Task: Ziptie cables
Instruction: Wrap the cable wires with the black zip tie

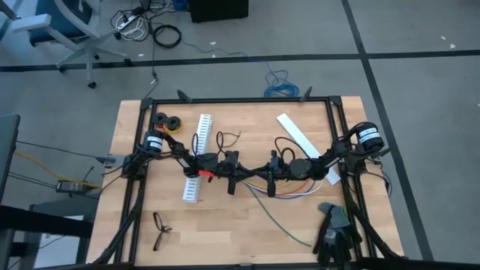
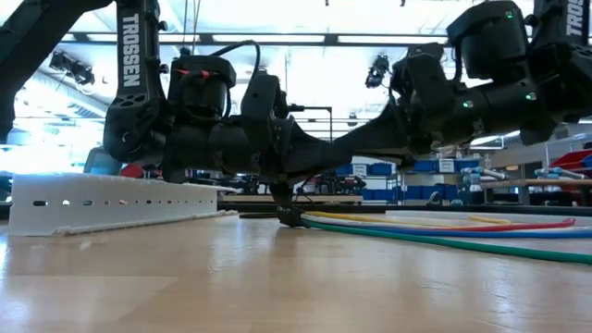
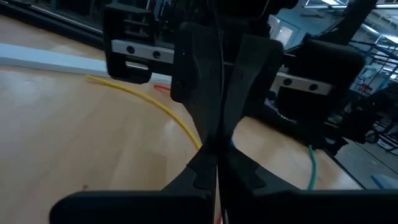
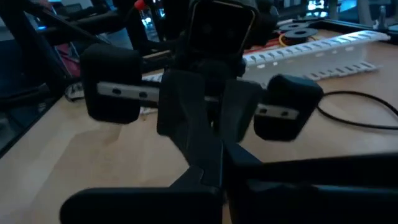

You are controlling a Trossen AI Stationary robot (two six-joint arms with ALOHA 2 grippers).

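Plainly marked TROSSEN in white down one arm in the low view. Both pinched shut mid-surface: left gripper (image 1: 215,174) and right gripper (image 1: 256,170), tip to tip. Nothing visibly gripped; cables (image 1: 289,192) fanned just right of them.

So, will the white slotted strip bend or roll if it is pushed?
The white slotted strip lies straight and flat on the table, so probably stiff. Its slotted, channel-like shape suggests it is light and would slide rather than roll.

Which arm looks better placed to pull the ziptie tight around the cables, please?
Probably the right: its shut gripper sits at the cables, fingertips meeting the left gripper.
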